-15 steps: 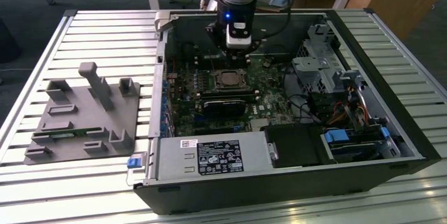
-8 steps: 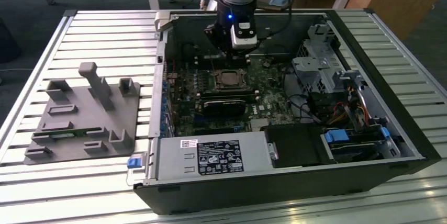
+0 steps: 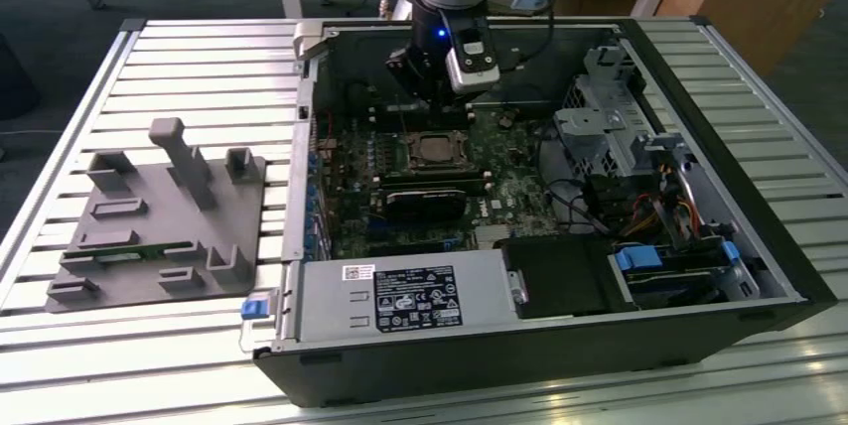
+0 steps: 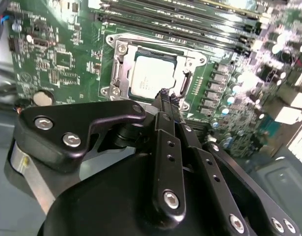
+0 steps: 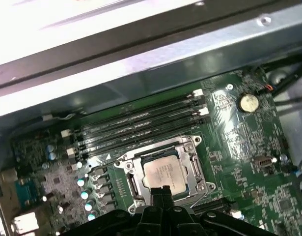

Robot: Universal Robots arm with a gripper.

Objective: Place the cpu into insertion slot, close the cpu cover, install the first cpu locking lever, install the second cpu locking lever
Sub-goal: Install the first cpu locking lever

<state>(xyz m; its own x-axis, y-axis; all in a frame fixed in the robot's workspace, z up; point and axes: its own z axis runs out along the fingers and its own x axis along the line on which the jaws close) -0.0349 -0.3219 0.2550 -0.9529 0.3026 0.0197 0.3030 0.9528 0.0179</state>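
Note:
The cpu (image 4: 151, 76), a small silver-grey square, lies flat in the insertion slot (image 4: 155, 52) on the green board, also in the first wrist view (image 5: 163, 172) and the exterior view (image 3: 431, 150). The cpu cover (image 4: 122, 66), a silver metal frame, lies down around the chip (image 5: 194, 169). A thin dark locking lever (image 4: 186, 82) runs along one side of the chip. My gripper (image 4: 166, 94) is shut with nothing visible between its fingertips, which hang right at the socket's edge beside that lever. In the first wrist view my gripper (image 5: 160, 192) sits at the frame's rim. From outside, my gripper (image 3: 428, 112) hovers just behind the socket.
The open computer case (image 3: 742, 246) lies on a slatted table. A black card (image 3: 427, 199) sits in front of the socket, memory slots (image 5: 141, 127) behind it. A drive cage (image 3: 603, 127) and cables fill the exterior view's right. A grey fixture block (image 3: 159, 216) stands at its left.

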